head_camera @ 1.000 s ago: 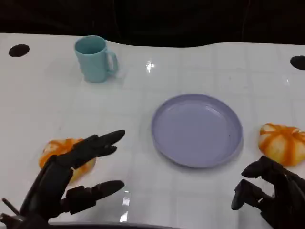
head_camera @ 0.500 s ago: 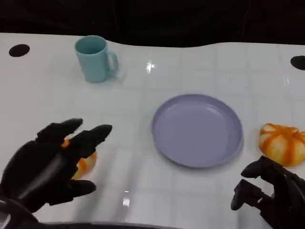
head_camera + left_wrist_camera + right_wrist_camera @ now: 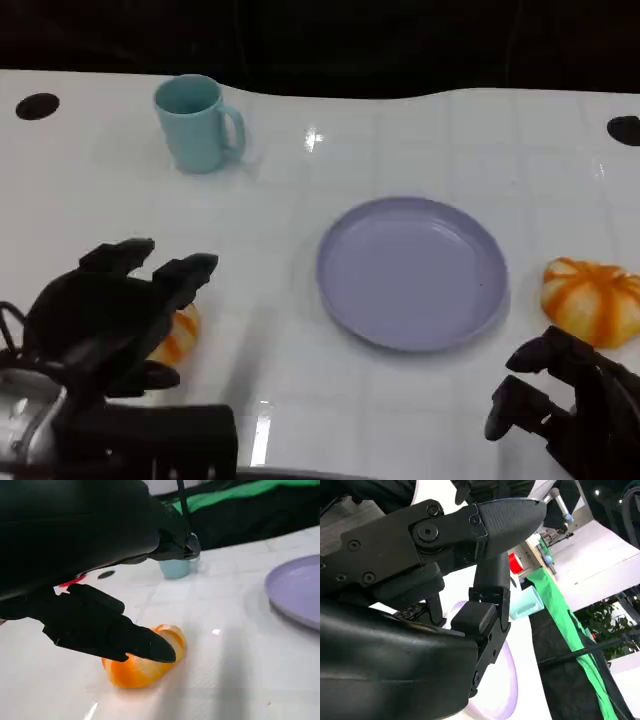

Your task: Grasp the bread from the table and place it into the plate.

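Bread [image 3: 176, 335] sits near the tabletop's front-left corner — left hand [image 3: 105, 320] arched right over it, fingers spread, not gripping yet. Right hand [image 3: 565, 405] hangs curled and empty at the front-right corner — plate [image 3: 412, 272] mid-tabletop.

No legible text, label, brand, number or sign appears in any view. The red patch beside the left hand [image 3: 75, 535] in the left wrist view carries no readable characters. The red item in the background of the right wrist view is too small to read.
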{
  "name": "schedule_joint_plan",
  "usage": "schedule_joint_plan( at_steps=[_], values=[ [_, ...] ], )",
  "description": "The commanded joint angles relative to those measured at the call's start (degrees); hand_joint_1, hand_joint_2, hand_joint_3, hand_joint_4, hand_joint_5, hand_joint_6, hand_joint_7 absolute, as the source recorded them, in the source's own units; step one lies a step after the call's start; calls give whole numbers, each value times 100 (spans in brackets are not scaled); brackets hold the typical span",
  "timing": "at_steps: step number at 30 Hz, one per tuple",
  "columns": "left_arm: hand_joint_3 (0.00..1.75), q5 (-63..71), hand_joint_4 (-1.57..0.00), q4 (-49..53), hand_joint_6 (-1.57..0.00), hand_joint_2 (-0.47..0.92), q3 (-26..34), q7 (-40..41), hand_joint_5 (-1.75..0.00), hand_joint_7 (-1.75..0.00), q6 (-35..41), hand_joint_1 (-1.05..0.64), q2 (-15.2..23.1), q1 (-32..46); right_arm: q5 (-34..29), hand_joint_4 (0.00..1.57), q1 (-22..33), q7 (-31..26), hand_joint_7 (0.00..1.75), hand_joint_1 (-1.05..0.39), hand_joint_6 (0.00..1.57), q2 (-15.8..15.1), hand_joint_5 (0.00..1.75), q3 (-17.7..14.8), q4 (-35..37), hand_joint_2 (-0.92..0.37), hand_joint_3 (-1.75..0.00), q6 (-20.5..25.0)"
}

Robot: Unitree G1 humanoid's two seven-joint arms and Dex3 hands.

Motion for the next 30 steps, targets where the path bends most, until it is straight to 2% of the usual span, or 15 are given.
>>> schedule_joint_plan(
  at_steps=[1, 14, 24, 30],
  values=[
    [0, 89, -3, 709, -15, 86, -315, -161, -6, 0, 348, -40, 107, -499, 28, 73, -11, 120, 100, -54, 81, -47, 155, -69, 63, -92, -20, -95],
    [0, -156, -3, 3053, -12, 85, -1233, -39, -5, -1, 592, -48, 119, -1883, 15, 72, 19, 73, 101, -54, 81, -43, 155, -75, 19, -92, -19, -79],
    [0, -445, -7, 4852, -15, 86, -1777, 779, -6, -1, 284, -53, -88, -2558, 18, 72, 27, 77, 101, -54, 81, -48, 154, -76, 21, -92, -19, -71],
    [0, -683, -10, 5835, -19, 87, -1977, 1310, -8, -2, -4, -50, -221, -2905, -3, 73, 69, 41, 101, -54, 81, -48, 154, -63, -37, -92, -19, -61]
  ],
)
